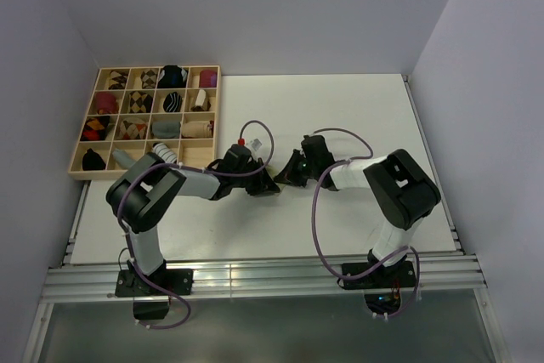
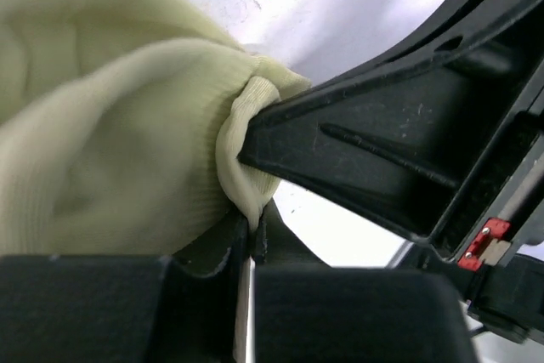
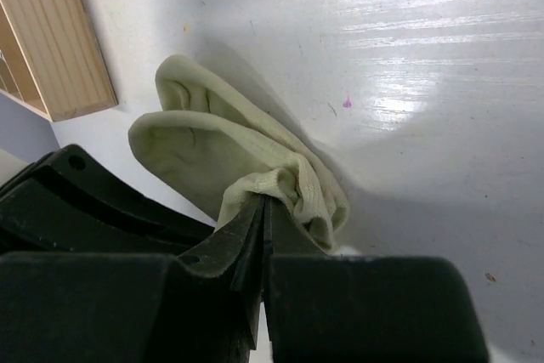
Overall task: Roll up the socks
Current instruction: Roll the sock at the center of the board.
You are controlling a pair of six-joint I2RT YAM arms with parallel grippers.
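A pale yellow-green sock lies bunched on the white table, folded over on itself. My right gripper is shut on a pinch of its ribbed edge. My left gripper is shut on another fold of the same sock, and the right gripper's black finger presses into the cloth just above it. In the top view the left gripper and right gripper meet tip to tip at the table's middle, and they hide the sock there.
A wooden compartment tray holding several rolled socks stands at the back left; its corner shows in the right wrist view. The white table stretches behind and to the right of the grippers.
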